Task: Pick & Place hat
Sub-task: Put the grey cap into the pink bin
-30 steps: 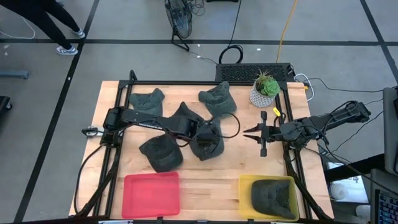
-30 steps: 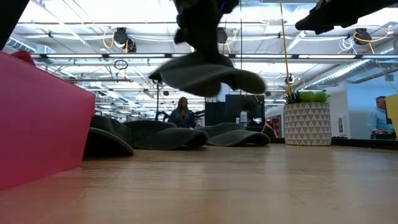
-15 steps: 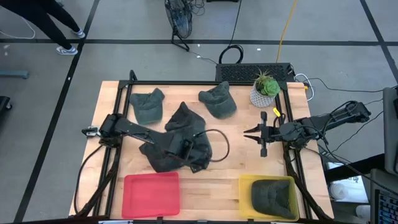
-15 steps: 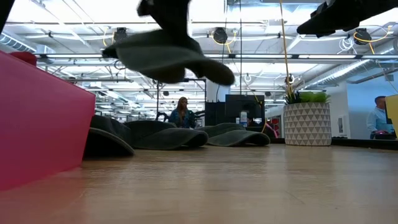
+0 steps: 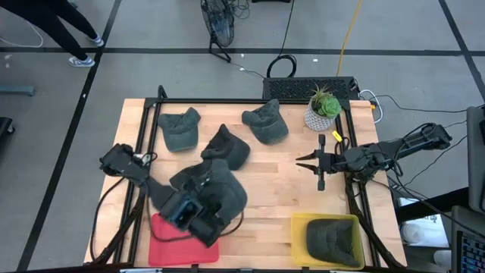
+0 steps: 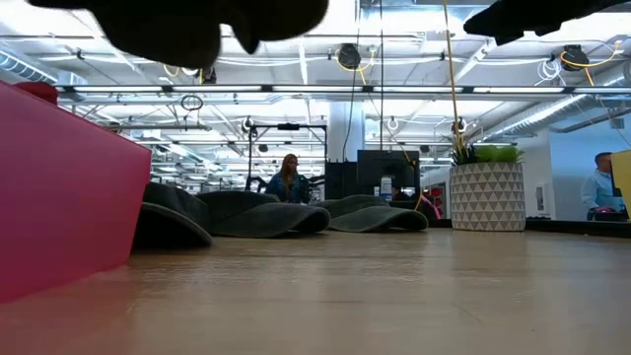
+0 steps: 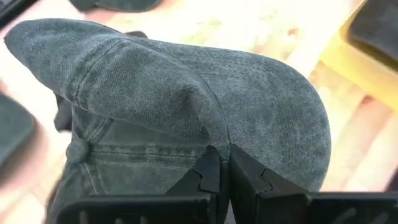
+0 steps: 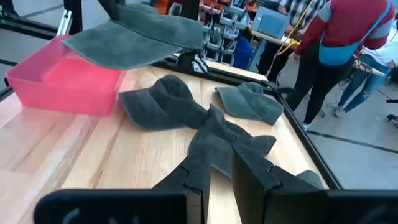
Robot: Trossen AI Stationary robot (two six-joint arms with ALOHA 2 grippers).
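Note:
My left gripper point(image 5: 203, 220) is shut on a grey-green hat point(image 5: 221, 193), held in the air over the far right corner of the red tray point(image 5: 170, 243). The held hat also shows in the right wrist view point(image 8: 137, 37) and at the top of the low view point(image 6: 197, 20). Another hat point(image 5: 184, 180) lies on the table just behind it. My right gripper point(image 5: 303, 163) hovers at the table's right side, slightly open and empty. A yellow bin point(image 5: 299, 227) at the near right holds a hat point(image 5: 331, 239). My left gripper pinches a raised fold of the hat's crown point(image 7: 214, 140) between its two fingers, close to where the brim point(image 7: 273, 99) starts. The hat is lifted clear of the table and tray. Its brim spreads out past the fingers.
Three more hats lie at the back of the table, at the far left point(image 5: 179, 127), the middle point(image 5: 227, 146) and just right of the middle. A potted plant point(image 5: 323, 110) stands at the far right. People stand in the room beyond the table.
My left gripper has carried the hat from the table's middle toward the near edge and the left, rising as it went. It now stands over the red tray's corner. The hat has stayed in the hold, clear of the table.

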